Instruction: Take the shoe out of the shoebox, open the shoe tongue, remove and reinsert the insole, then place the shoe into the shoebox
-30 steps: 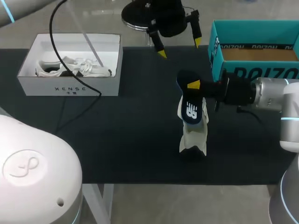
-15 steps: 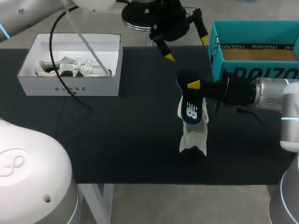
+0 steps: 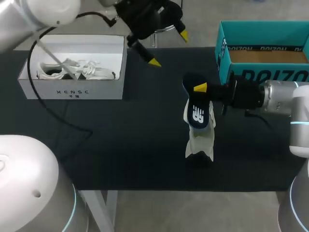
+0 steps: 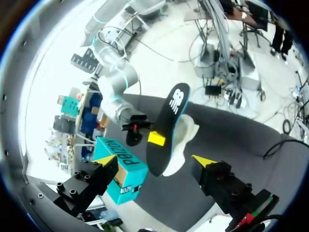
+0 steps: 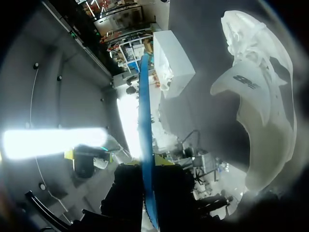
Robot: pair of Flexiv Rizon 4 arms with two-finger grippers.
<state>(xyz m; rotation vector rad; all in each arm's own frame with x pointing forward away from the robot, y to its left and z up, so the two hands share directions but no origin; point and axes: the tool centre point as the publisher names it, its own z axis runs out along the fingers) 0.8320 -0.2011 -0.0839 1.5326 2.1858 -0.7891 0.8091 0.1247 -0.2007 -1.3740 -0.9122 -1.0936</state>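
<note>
Insole point(image 3: 197, 112) pinched at its far end between the fingers of right gripper point(image 3: 199, 88), long axis running down toward white shoe point(image 3: 198, 143) directly under it on dark mat point(image 3: 120, 140), near teal shoebox point(image 3: 220, 48). Left gripper point(image 3: 169, 48) spread wide, holding nothing, well apart from the shoe beside white box point(image 3: 72, 92). Probably for the left gripper to take the insole over from the right.

The worktop point(image 3: 120, 145) has a dark, matt, cloth-like cover. The shoe point(image 3: 199, 142) looks like soft white fabric with smooth moulded panels, all dull. The insole point(image 3: 197, 113) has a dark, smooth face and a blue foam-like edge. The white shoebox point(image 3: 72, 89) is matt card. The teal shoebox point(image 3: 270, 29) is printed card, bare brown inside. The right arm point(image 3: 300, 113) has a glossy white shell.
</note>
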